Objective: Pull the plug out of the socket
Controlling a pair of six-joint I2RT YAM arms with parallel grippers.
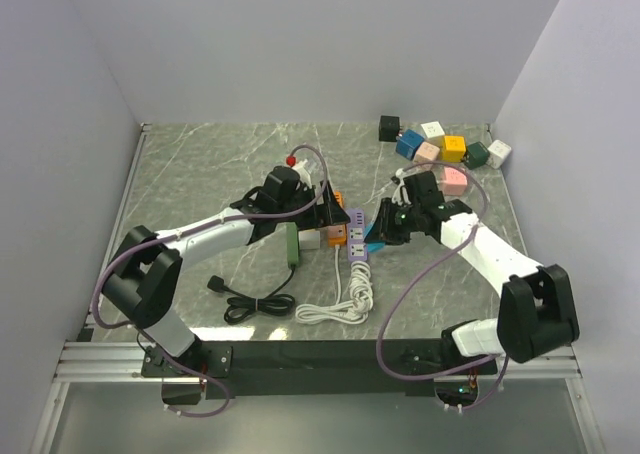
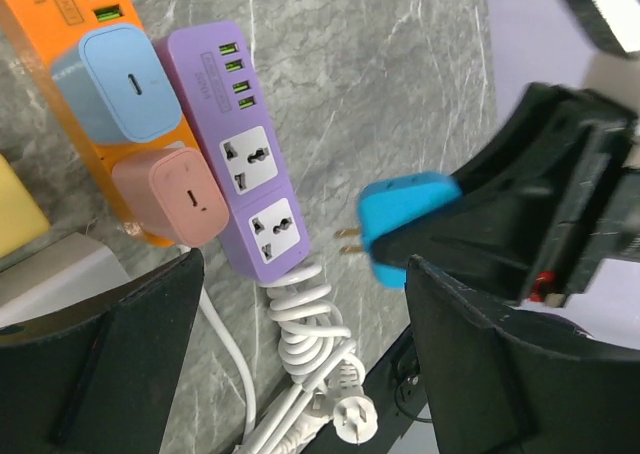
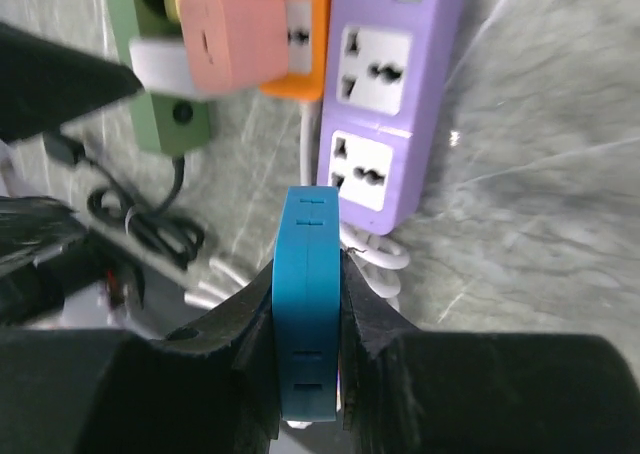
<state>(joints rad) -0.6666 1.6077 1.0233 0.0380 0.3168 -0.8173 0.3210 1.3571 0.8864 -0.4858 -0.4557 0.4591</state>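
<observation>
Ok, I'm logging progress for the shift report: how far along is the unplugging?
Done: the blue plug is out of the purple strip, prongs bare, both visible sockets empty. In hand: the right tool clamps the plug beside the strip; the left tool hangs open. Left: probably only setting it down.

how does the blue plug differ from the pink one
The blue plug is free of any socket, clamped in the right gripper; the pink plug sits in the orange strip. The blue plug's prongs show, pointing at the purple strip; the pink plug's are hidden. Both are rounded blocks.
</observation>
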